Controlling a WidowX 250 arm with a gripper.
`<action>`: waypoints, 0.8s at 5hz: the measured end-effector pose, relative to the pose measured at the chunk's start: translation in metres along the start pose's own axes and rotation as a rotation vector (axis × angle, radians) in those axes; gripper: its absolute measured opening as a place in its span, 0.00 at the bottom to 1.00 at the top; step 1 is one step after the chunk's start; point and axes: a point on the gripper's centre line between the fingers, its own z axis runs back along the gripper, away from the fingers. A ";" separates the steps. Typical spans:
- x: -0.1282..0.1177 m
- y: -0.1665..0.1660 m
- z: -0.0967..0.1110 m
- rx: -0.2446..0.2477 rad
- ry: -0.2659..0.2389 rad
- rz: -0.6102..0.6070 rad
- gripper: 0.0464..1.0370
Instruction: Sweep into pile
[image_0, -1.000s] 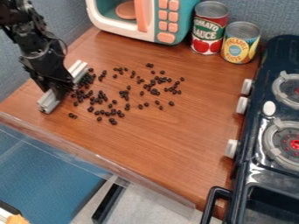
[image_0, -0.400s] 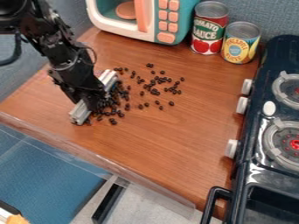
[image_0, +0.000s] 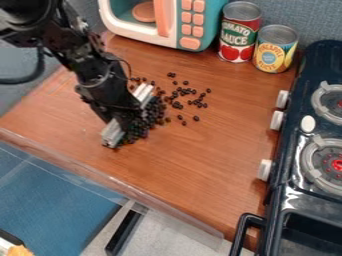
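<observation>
Hand (image_0: 127, 116) over the left part of the tabletop (image_0: 187, 165), pointing down, grasping a pale grooved bar (image_0: 112, 133) around its middle. Bar is low, long axis slanting from lower left to upper right in view. Dense pile of dark beans (image_0: 154, 111) lies right along the bar's right side, some close to the hand. Loose beans (image_0: 177, 105) sit farther right and up-right, apart from the pile. Key relation: strays are on the bar's broad right side, so next push likely goes rightward, across its long axis; beans could slip around the upper end. Beyond: toy microwave (image_0: 190, 31), two cans (image_0: 238, 32), stove (image_0: 292, 145) at right.
</observation>
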 end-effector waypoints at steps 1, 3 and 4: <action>-0.002 -0.022 -0.002 -0.035 0.004 -0.004 0.32; -0.013 -0.066 -0.003 -0.117 0.023 -0.009 0.32; -0.022 -0.072 0.002 -0.129 0.054 -0.024 0.32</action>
